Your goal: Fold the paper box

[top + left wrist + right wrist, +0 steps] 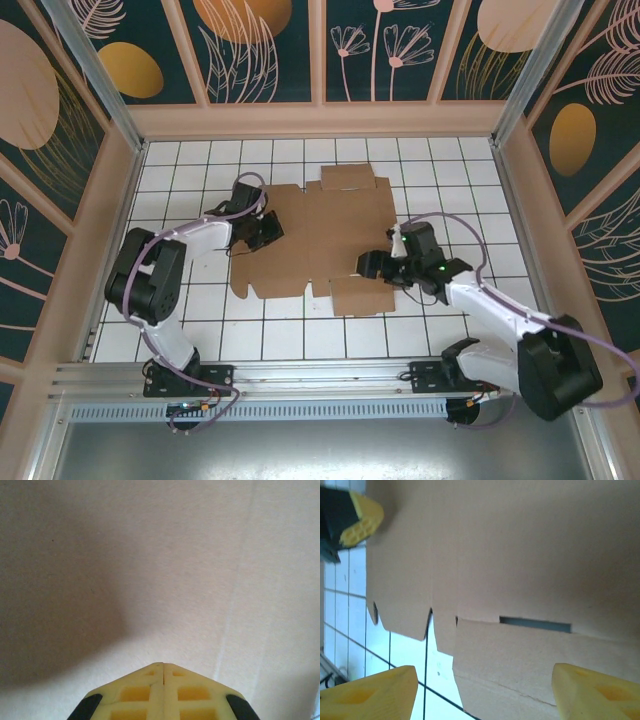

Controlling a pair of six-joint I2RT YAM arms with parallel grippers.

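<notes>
The paper box (320,235) lies as a flat brown cardboard blank on the white tiles, flaps spread out. My left gripper (265,232) is shut with nothing between its fingers. Its tips (163,666) sit low over the blank's left part (150,555). Whether they touch the cardboard I cannot tell. My right gripper (372,265) stands open at the blank's near right side. Its yellow fingers (370,695) straddle the near flap (520,670) below a narrow slot (535,625). The left gripper's yellow finger (362,517) shows over the cardboard (510,545).
A small flap (355,177) sticks out at the blank's far edge and another (362,297) at its near edge. Wooden-framed patterned walls (320,115) close in the tiled table (200,330) on three sides. A metal rail (300,375) runs along the near edge.
</notes>
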